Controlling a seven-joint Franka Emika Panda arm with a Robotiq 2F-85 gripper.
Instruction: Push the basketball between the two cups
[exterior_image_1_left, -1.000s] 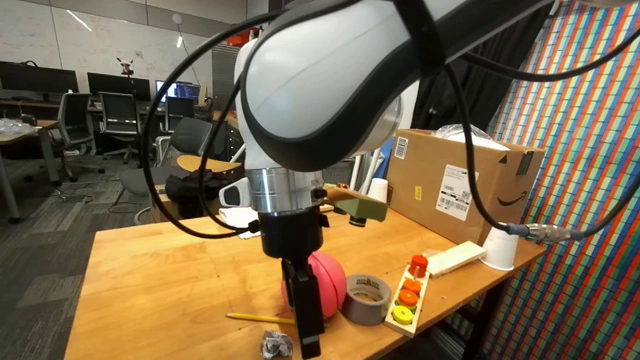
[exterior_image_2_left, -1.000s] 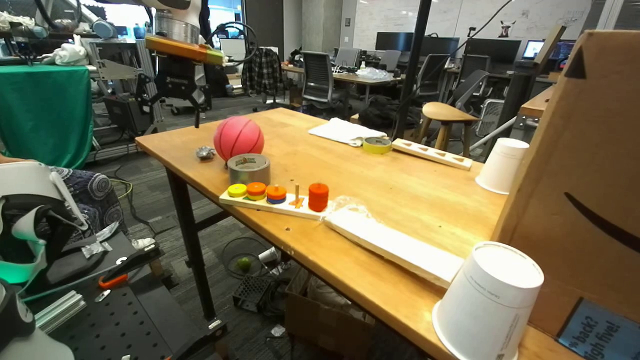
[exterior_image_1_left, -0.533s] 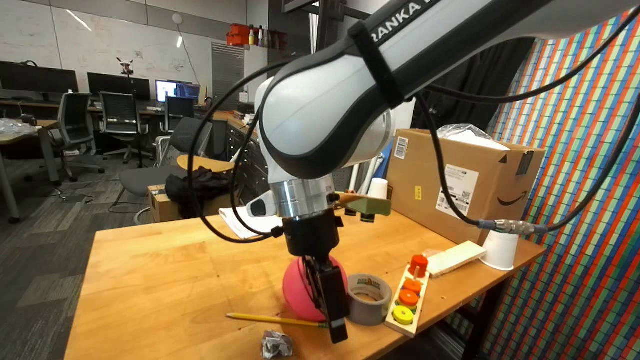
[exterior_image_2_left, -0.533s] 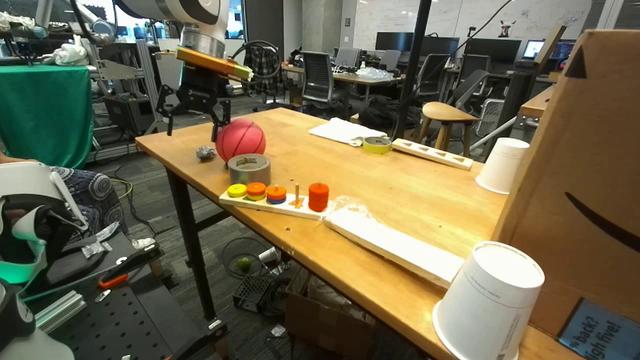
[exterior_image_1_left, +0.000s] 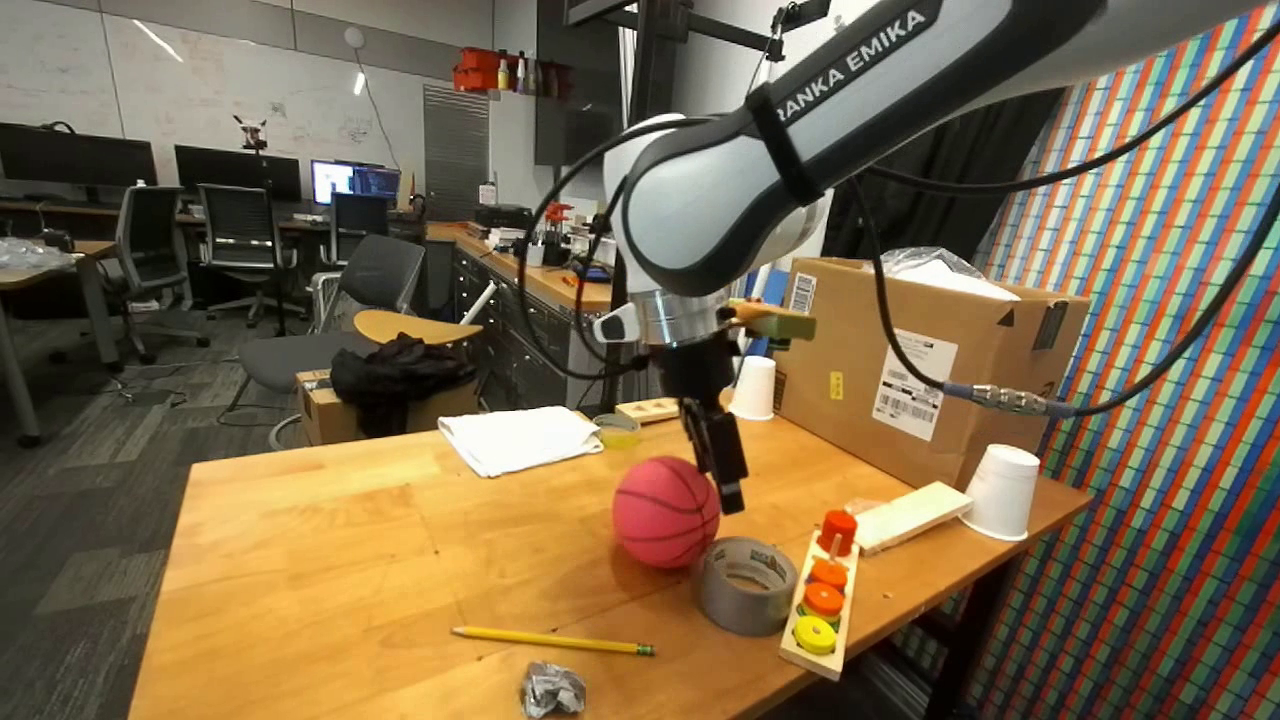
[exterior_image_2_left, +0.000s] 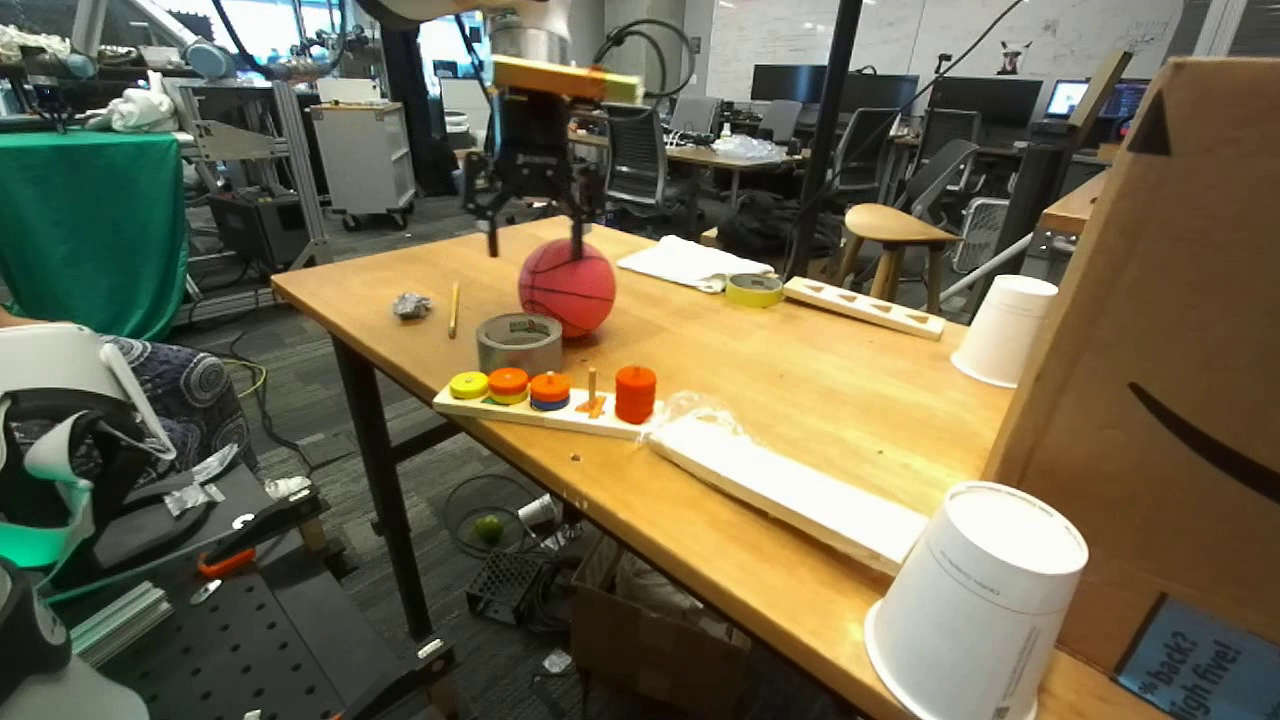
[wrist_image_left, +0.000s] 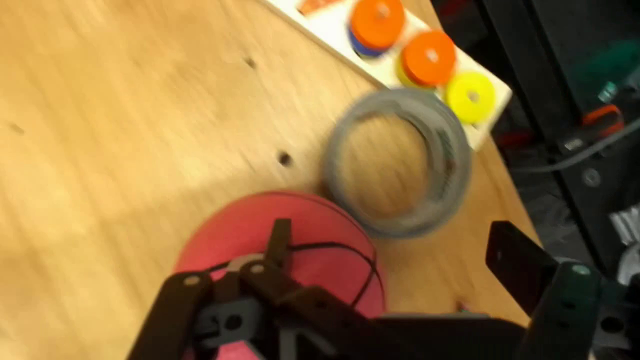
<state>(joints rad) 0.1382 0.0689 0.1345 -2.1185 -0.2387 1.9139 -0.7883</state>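
Black two-fingered gripper (exterior_image_2_left: 535, 254) beside the round, pinkish-red, dark-seamed basketball (exterior_image_2_left: 567, 292).
We observe the jaws standing wide apart.

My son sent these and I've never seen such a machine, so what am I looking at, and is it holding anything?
It's a robot arm. Two pictures come from cameras standing apart; the close-up comes from its wrist, looking down. On the wooden table are a pink basketball, a grey tape roll, a toy with coloured discs, a pencil and, by the cardboard box, two upside-down white cups. Nothing is held: the jaws are open, one side by the basketball; I can't tell whether it touches.
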